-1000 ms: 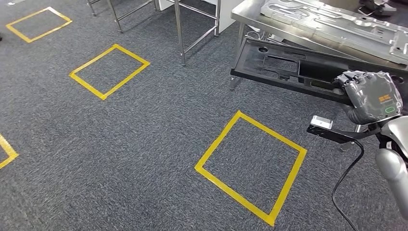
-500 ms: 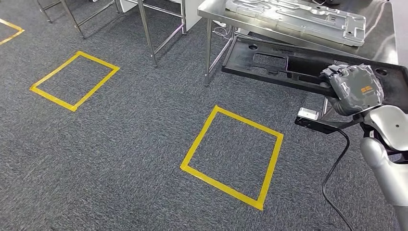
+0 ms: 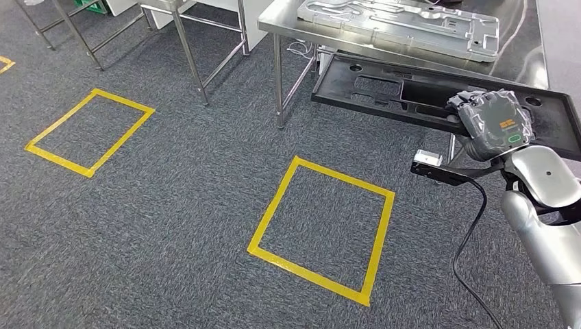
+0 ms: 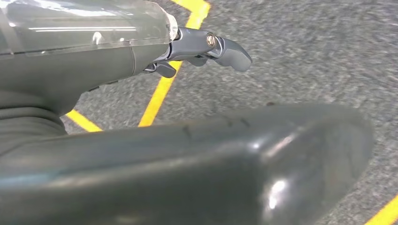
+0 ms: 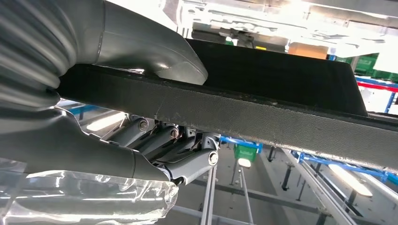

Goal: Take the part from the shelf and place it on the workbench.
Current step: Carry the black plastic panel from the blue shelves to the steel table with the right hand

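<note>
Out past my right side, the black part [image 3: 411, 92] hangs level in the air, its far edge just in front of the steel workbench [image 3: 274, 20] where a silver plate [image 3: 404, 24] already lies. My right hand [image 3: 490, 123] clamps its near rim, thumb on one face and fingers [image 5: 183, 150] on the other. I judge it rigid moulded plastic, long and fairly light but prone to twist when held at one edge. My left hand [image 4: 206, 47] hangs over the carpet, holding nothing, fingers loosely apart.
</note>
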### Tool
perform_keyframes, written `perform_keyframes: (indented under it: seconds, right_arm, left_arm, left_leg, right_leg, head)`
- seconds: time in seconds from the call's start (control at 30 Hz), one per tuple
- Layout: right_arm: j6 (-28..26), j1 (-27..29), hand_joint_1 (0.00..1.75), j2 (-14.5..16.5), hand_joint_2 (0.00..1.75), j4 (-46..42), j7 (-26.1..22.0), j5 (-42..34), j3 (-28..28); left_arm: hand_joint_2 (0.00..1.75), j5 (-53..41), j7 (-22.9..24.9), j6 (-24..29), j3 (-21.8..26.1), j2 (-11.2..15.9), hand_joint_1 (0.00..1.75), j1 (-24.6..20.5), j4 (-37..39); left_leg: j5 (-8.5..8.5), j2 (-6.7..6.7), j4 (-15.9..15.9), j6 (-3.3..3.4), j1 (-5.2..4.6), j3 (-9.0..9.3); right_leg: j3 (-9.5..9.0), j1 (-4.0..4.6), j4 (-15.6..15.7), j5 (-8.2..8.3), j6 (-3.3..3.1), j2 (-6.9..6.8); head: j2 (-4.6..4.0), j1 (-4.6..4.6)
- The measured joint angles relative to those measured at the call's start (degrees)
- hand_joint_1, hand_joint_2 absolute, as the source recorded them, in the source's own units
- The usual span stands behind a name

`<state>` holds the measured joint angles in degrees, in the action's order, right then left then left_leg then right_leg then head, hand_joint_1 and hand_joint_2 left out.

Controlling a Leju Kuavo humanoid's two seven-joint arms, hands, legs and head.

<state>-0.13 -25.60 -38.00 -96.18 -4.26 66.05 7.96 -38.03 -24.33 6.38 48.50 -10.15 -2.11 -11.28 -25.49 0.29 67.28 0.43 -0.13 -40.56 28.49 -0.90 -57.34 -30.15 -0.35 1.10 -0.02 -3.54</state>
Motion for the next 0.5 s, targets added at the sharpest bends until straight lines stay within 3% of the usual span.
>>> perform_keyframes:
  seconds: [0.03,0.07,0.2,0.27,0.3,0.37,0.4,0.43,0.47,0.5]
  right_arm:
    - [-0.1,0.0,1.75,0.0,1.75,0.1,0.1,0.0,0.2]
    - [-0.1,0.0,1.75,0.0,1.75,0.2,0.1,0.0,0.4]
    - [-0.3,0.3,1.75,0.0,1.75,0.3,0.1,0.2,0.9]
    - [-0.3,0.2,1.75,-0.1,1.75,0.3,0.1,0.2,1.0]
    - [-0.4,0.1,1.75,-0.1,1.75,0.4,0.2,0.2,1.0]
    - [-0.4,0.2,1.75,-0.1,1.75,0.5,0.2,0.2,1.2]
    - [-0.4,0.3,1.75,-0.1,1.75,0.6,0.2,0.2,1.3]
    - [-0.4,0.4,1.75,-0.1,1.75,0.7,0.2,0.2,1.4]
    - [-0.4,0.5,1.75,-0.1,1.75,0.7,0.2,0.2,1.4]
    - [-0.4,0.5,1.75,-0.1,1.75,0.8,0.2,0.2,1.5]
  left_arm:
    - [0.00,0.0,0.0,0.0,0.0,0.0,0.00,0.1,0.0]
    - [0.00,-0.1,0.0,0.0,0.1,0.1,0.00,0.1,0.0]
    - [0.00,-0.2,0.1,0.0,0.1,0.1,0.00,-0.2,0.0]
    - [0.00,-0.3,0.1,0.0,0.1,0.1,0.00,-0.1,0.0]
    - [0.00,-0.3,0.1,0.0,0.1,0.1,0.00,-0.1,0.0]
    - [0.00,-0.3,0.1,0.0,0.1,0.1,0.00,-0.1,0.0]
    - [0.00,-0.4,0.1,0.0,0.1,0.1,0.00,-0.1,0.0]
    - [0.00,-0.4,0.1,0.0,0.2,0.1,0.00,0.0,0.0]
    - [0.00,-0.4,0.1,0.0,0.2,0.1,0.00,0.1,0.0]
    - [0.00,-0.4,0.1,0.0,0.2,0.1,0.00,0.1,0.0]
  left_leg:
    - [1.94,-0.24,-3.6,0.36,-0.15,1.38]
    - [2.72,-0.43,-6.3,0.68,-0.32,2.54]
    - [1.40,-0.54,-9.7,1.75,-0.49,5.11]
    - [1.11,-0.54,-11.4,2.15,-0.27,7.10]
    - [0.83,-0.54,-11.9,2.25,-0.24,7.94]
    - [-0.19,-0.55,-12.4,2.33,-0.23,9.48]
    - [-0.86,-0.56,-12.4,2.30,-0.22,10.36]
    - [-1.63,-0.56,-12.4,2.23,-0.22,11.35]
    - [-2.47,-0.57,-12.4,2.08,-0.21,12.44]
    - [-3.38,-0.55,-12.4,1.87,-0.20,13.58]
  right_leg:
    - [-0.63,0.09,0.0,-0.61,0.19,0.21]
    - [-1.03,0.10,0.1,-1.06,0.51,0.41]
    - [-1.34,-0.19,-0.6,-0.31,2.12,0.51]
    - [1.03,-0.32,-5.1,0.12,2.43,-0.05]
    - [3.22,-0.38,-8.4,-0.51,2.44,-0.30]
    - [8.20,-0.45,-14.0,-3.44,2.70,-0.40]
    - [10.01,-0.54,-15.0,-4.62,2.91,-0.45]
    - [11.04,-0.65,-14.4,-4.80,3.15,-0.54]
    - [11.26,-0.80,-12.2,-3.43,3.33,-0.70]
    - [10.97,-0.99,-8.8,-0.41,3.49,-1.00]
  head:
    - [0.00,-0.01]
    - [0.00,-0.01]
    - [0.01,-0.02]
    - [0.01,0.00]
    - [0.00,0.00]
    - [0.00,-0.01]
    - [0.00,-0.01]
    - [0.00,0.00]
    - [0.00,0.00]
    - [0.00,0.00]
